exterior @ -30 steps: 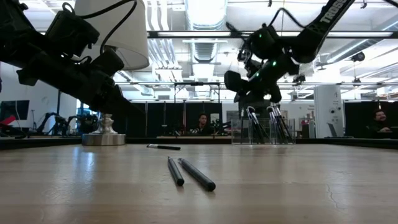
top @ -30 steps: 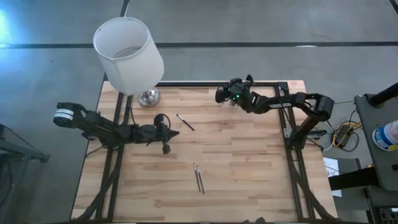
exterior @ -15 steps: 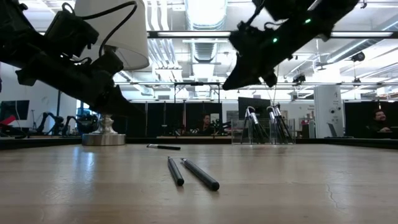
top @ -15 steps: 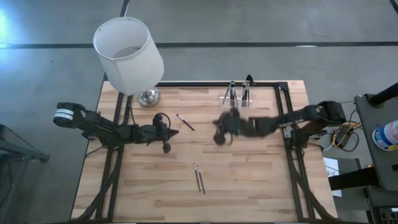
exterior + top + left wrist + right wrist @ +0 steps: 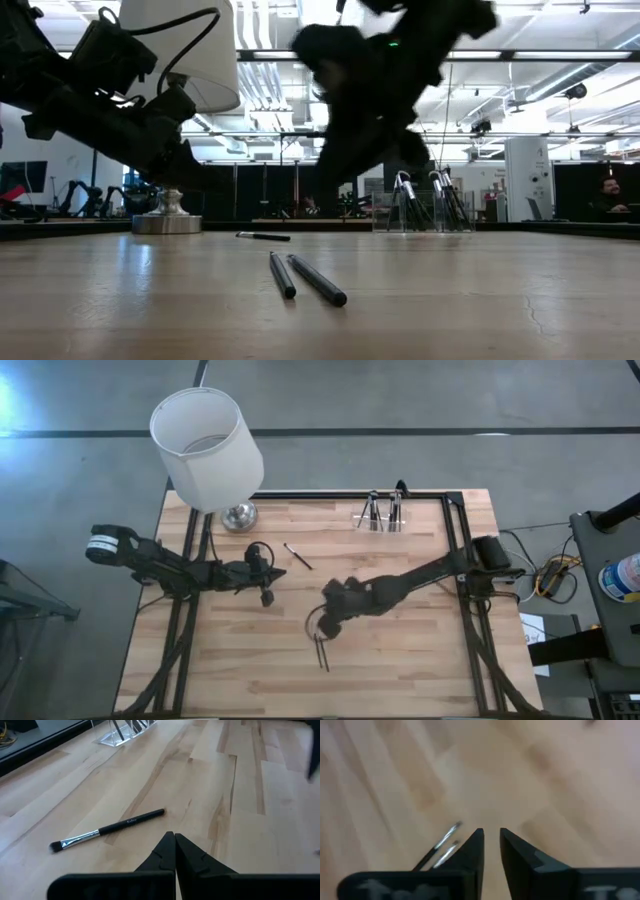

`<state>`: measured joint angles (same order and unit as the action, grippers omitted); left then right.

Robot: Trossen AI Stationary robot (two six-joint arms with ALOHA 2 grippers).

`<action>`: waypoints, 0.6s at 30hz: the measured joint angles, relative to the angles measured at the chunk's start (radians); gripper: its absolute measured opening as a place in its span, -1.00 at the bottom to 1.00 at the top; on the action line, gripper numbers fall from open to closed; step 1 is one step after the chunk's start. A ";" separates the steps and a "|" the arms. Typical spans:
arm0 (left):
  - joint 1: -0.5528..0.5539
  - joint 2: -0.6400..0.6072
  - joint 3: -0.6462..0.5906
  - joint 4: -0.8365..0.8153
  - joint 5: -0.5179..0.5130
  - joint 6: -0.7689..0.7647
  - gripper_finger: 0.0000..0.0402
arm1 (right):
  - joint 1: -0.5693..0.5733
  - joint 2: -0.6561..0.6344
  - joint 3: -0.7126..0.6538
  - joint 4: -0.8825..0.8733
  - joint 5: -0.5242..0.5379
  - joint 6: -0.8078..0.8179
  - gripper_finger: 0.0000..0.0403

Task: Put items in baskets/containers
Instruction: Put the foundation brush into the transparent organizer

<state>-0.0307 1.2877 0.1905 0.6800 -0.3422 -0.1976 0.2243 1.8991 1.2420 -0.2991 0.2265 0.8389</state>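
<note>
Two thin dark sticks (image 5: 320, 648) lie side by side on the wooden table, near its middle and toward the near edge; the low view shows them too (image 5: 300, 278). My right gripper (image 5: 491, 835) hovers just above their far ends (image 5: 442, 847), fingers a little apart, nothing between them. A small brush (image 5: 107, 831) lies flat on the table just ahead of my left gripper (image 5: 174, 837), which is shut and empty. The clear holder (image 5: 381, 515) stands at the far edge with several sticks upright in it.
A lamp with a big white shade (image 5: 207, 448) and a metal foot (image 5: 238, 515) stands at the far left corner. A black frame (image 5: 455, 530) runs along the table's far and right sides. Bare wood lies between the sticks and the near edge.
My right gripper has swung from the holder at the far edge toward the table's near left, across the middle, tipping downward, and now hangs over the two sticks. The left arm and the sticks have kept still.
</note>
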 joint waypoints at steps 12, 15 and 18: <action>0.000 0.000 0.000 0.001 0.000 -0.019 -1.00 | 0.034 0.323 0.414 -0.384 -0.161 0.051 -0.36; 0.000 0.000 0.000 0.001 0.000 -0.019 -1.00 | 0.037 0.350 0.459 -0.403 -0.181 0.050 -0.35; 0.000 0.000 -0.001 0.000 0.000 -0.019 -1.00 | 0.040 0.362 0.487 -0.410 -0.196 0.043 -0.36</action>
<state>-0.0307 1.2877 0.1898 0.6805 -0.3420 -0.2169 0.2638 2.2608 1.7293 -0.7087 0.0306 0.8824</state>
